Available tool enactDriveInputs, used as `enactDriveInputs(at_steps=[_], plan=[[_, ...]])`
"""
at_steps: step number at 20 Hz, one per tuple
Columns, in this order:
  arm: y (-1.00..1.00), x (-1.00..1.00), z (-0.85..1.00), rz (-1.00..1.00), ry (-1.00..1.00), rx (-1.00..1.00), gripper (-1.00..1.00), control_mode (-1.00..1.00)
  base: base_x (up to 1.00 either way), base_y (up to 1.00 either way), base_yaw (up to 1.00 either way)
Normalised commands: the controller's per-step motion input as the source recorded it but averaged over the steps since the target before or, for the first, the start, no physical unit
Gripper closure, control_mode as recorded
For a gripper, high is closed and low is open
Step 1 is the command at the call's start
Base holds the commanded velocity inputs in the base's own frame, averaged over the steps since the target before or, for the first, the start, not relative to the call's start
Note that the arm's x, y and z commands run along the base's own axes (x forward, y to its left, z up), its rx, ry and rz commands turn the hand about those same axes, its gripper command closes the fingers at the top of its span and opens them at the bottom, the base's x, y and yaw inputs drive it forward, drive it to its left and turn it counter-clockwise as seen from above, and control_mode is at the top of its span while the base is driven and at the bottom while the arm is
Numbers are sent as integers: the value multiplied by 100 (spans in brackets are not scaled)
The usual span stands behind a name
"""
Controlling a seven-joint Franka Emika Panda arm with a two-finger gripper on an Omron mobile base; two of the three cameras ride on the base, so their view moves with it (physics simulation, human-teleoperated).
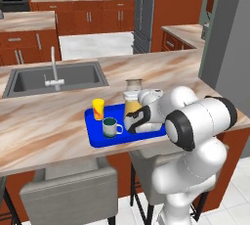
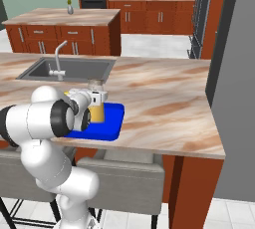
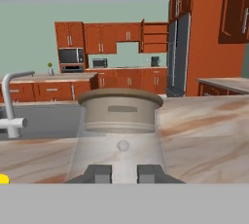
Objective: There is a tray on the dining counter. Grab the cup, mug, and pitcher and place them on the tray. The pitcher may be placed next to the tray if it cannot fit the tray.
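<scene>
From the left base view, the blue tray [image 1: 95, 138] lay on the marbled tabletop [image 1: 44, 126] near the sink [image 1: 56, 78]; the yellow cup [image 1: 98, 109] and the mug [image 1: 111, 127] stood on it, and the pitcher [image 1: 132, 102] stood at its right part with the hand [image 1: 138, 120] against it; from the right base view, the hand hid only the middle of the pitcher [image 2: 96, 106] on the tray [image 2: 110, 121]; in the hand view, the pitcher [image 3: 120, 135] loomed just beyond the fingertips [image 3: 99, 173], which stood close together at its body; whether they pinched it I could not tell.
</scene>
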Motion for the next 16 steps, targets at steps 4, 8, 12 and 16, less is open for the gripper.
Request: enactDriveInputs(at_steps=[4, 8, 12, 16], plan=[[0, 0, 0, 0, 0, 0, -100, -100, 0, 0, 0], [0, 0, 0, 0, 0, 0, -100, -100, 0, 0, 0], [0, -2, 0, 0, 0, 0, -100, -100, 0, 0, 0], [0, -40, -2, 0, 0, 0, -100, -100, 0, 0, 0]])
